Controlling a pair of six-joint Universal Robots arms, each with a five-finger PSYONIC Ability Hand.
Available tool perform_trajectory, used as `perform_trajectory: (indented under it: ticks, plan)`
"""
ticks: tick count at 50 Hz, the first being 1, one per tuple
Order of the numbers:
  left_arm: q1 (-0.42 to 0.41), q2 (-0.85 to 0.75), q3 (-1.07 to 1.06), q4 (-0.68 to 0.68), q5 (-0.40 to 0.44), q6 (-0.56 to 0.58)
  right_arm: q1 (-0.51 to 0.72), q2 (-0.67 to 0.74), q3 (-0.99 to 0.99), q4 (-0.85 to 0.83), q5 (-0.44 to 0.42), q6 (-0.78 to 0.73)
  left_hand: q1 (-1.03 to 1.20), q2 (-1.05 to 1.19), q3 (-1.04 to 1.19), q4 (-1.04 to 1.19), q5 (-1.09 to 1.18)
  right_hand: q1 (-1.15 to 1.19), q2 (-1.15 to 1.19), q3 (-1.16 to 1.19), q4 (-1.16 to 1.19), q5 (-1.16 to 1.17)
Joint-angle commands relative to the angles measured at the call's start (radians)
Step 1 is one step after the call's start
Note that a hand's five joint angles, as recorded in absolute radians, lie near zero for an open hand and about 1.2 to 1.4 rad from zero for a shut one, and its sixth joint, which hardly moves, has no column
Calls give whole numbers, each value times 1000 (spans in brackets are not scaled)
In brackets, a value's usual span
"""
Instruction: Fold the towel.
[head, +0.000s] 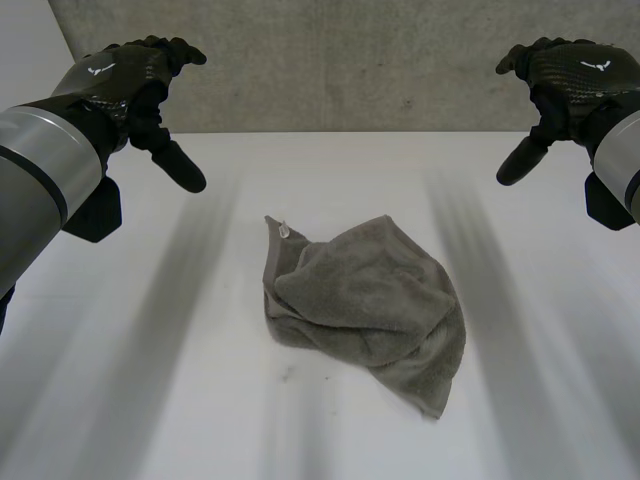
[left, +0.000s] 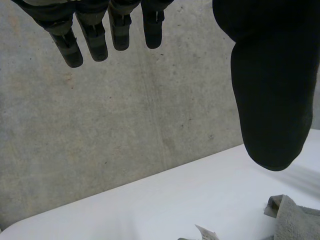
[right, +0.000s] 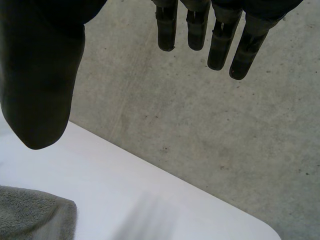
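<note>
The crumpled grey terry towel (head: 365, 300) is lying heaped at the middle of the white table (head: 130, 400), its small white tag (head: 284, 230) poking out at the far corner. Nothing is folded yet. The left hand (head: 130, 85) and right hand (head: 565, 75) are hovering above, 1 on each side and well apart, with fingers straight and holding nothing, probably poised to reach for corners.

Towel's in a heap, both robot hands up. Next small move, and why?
Probably lower the left robot hand toward the tagged corner on its side. The towel lies crumpled, and both that hand and the right robot hand hover open, touching nothing; it likely needs spreading first.
</note>
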Motion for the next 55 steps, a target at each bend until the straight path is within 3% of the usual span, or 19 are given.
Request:
perform_trajectory:
  ticks: [1, 6, 12, 14, 17, 22, 30, 39, 41, 43, 44, 46, 47, 48, 55]
  plan:
    - [0, -2, -9, 5, 2, 3, 1, 0, 5, -8, -17, -18, 0, 9, 8, 9, -30, -60, -76, -69, -88, -61]
    - [-2, -19, -27, 17, 6, 3, 15, 30, 23, 3, -80, -186, 4, 12, 12, 13, -26, -60, -76, -69, -88, -61]
    - [1, -151, -50, 32, 8, 3, 32, 124, 2, 0, -155, -348, 13, 21, 20, 21, -17, -60, -76, -69, -88, -61]
    - [1, -191, -52, 48, 9, 1, 82, 223, -51, -6, -203, -432, 10, 18, 17, 19, -20, -60, -76, -69, -88, -61]
    - [1, -260, -58, 95, 8, 1, 116, 289, -96, -3, -214, -470, 13, 21, 20, 21, -17, -60, -76, -69, -88, -61]
    - [1, -347, -101, 216, 6, 3, 204, 524, -313, 4, -211, -624, 15, 24, 23, 24, -14, -60, -76, -69, -88, -61]
    - [1, -367, -197, 331, 8, 1, 271, 761, -548, 4, -273, -687, 18, 27, 26, 27, -11, -60, -76, -69, -88, -61]
    - [3, -352, -259, 387, 11, 0, 279, 926, -667, 66, -306, -756, 18, 27, 26, 27, -11, -26, -42, -35, -54, -27]
    - [1, -353, -265, 393, 14, 0, 281, 938, -674, 72, -303, -771, 18, 27, 26, 27, -11, 112, 96, 103, 84, 111]
    - [1, -355, -268, 400, 17, 0, 296, 934, -679, 77, -300, -783, 16, 24, 23, 24, -14, 498, 482, 489, 469, 497]
    - [1, -355, -268, 400, 17, 0, 296, 934, -679, 77, -300, -783, 16, 24, 23, 24, -14, 500, 484, 491, 471, 499]
    - [1, -361, -268, 400, 20, 0, 297, 897, -679, 84, -295, -777, 18, 27, 26, 27, -11, 1008, 992, 999, 980, 1007]
    - [1, -361, -268, 400, 20, 0, 297, 897, -679, 84, -295, -777, 18, 27, 26, 27, -11, 1010, 994, 1001, 982, 1009]
    - [1, -366, -268, 400, 31, 0, 296, 865, -668, 86, -295, -774, 18, 27, 26, 27, -11, 1161, 1145, 1152, 1132, 1160]
    - [0, -373, -271, 400, 98, -3, 279, 685, -555, 89, -238, -701, 18, 27, 26, 27, -11, 1162, 1146, 1153, 1134, 1161]
